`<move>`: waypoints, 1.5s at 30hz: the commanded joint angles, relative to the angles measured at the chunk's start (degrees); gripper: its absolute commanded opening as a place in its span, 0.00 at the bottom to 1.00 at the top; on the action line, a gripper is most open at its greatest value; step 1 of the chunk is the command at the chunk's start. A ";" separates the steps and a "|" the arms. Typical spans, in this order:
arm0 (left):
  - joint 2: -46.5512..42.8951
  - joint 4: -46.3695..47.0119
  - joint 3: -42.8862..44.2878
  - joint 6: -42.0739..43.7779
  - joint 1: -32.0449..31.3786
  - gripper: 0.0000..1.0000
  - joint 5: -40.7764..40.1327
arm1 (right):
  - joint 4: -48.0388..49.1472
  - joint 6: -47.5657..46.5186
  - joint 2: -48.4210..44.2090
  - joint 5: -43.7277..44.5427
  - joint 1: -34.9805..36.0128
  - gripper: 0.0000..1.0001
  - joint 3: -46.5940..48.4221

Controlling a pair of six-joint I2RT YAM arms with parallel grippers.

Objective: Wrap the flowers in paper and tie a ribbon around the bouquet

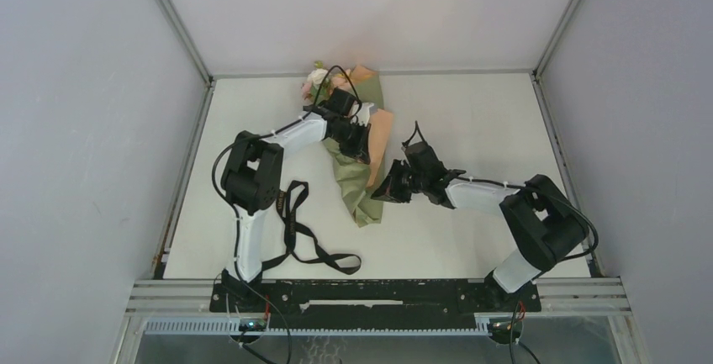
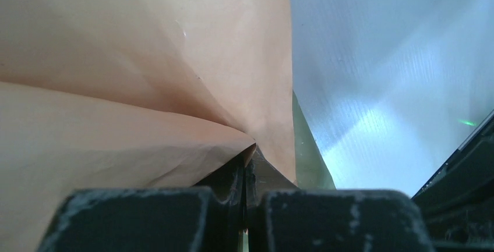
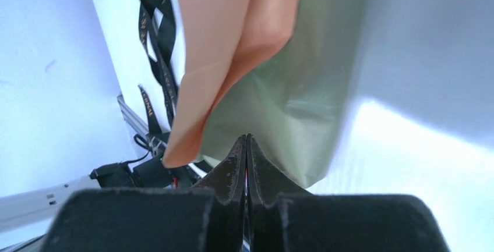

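Both arms had white link shells w/ black joint housings. Left arm [image 1: 250, 242]: thin black cable looping off the elbow joint, another arcing over the wrist. Right arm [image 1: 479, 194]: same white/black build, black cable curling above the wrist & round the elbow. Both bases were fixed to a black rail [image 1: 370, 297]. Seen up close, the jaws were matte black, blocky, w/ grey-white scuffs on the edges & tapered wedge tips.

bright even light, wrist close-ups seemingly soft
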 commanded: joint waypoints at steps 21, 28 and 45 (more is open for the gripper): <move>1.47 0.77 5.08 2.97 -6.42 0.00 -3.53 | 10.88 0.98 12.48 -4.85 -1.01 0.00 0.11; 4.35 0.41 4.15 5.63 -7.18 0.00 -4.98 | 4.34 0.86 0.33 -5.09 -1.68 0.05 -4.58; 0.78 2.03 -0.45 16.84 -9.90 0.11 -17.55 | -3.34 -15.73 14.39 -16.26 -24.49 0.39 22.62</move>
